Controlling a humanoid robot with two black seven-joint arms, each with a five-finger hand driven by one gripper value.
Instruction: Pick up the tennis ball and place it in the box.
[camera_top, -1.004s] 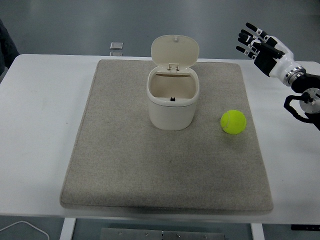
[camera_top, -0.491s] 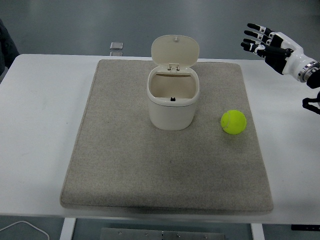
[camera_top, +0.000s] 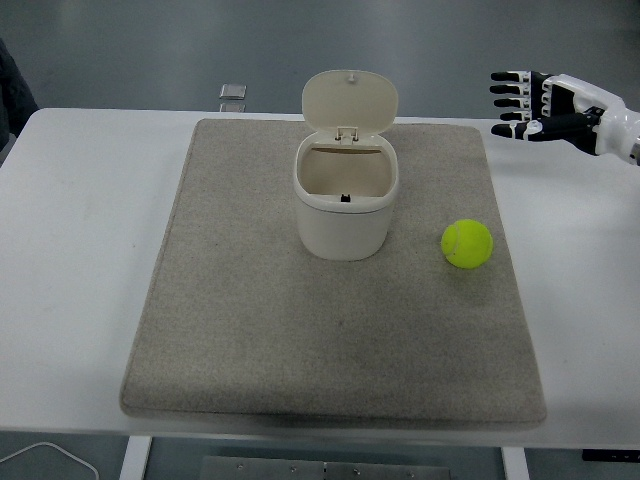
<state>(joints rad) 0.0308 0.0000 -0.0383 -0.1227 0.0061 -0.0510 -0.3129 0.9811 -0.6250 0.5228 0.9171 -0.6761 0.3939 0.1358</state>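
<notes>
Nothing of the task accomplished so far, judging by how things lie. Tennis ball (camera_top: 467, 244) sitting untouched on the grey mat (camera_top: 250, 340), to the right of the box (camera_top: 345, 205) and clearly apart from it, with a strip of bare mat between the two. Box standing upright near the middle of the mat's far half, hinged lid (camera_top: 350, 100) tipped back and open, interior apparently empty, though the bottom lies in shadow and cannot be checked fully. Right hand (camera_top: 535, 105) poised at the upper right of the view, beyond the mat's far right corner, fingers spread apart and extended toward the left, holding nothing, well away from the ball and seemingly raised above the table (camera_top: 80, 200). Left arm absent from the view. Still outstanding, then: the whole sequence of reaching down and inward to the ball, closing around it, lifting, carrying leftward over the open mouth of the box, and releasing. Open lid a help, since no extra step needed before the drop. Small metallic object (camera_top: 233, 92) lying at the table's far edge, behind the mat, too small to identify and probably irrelevant.
</notes>
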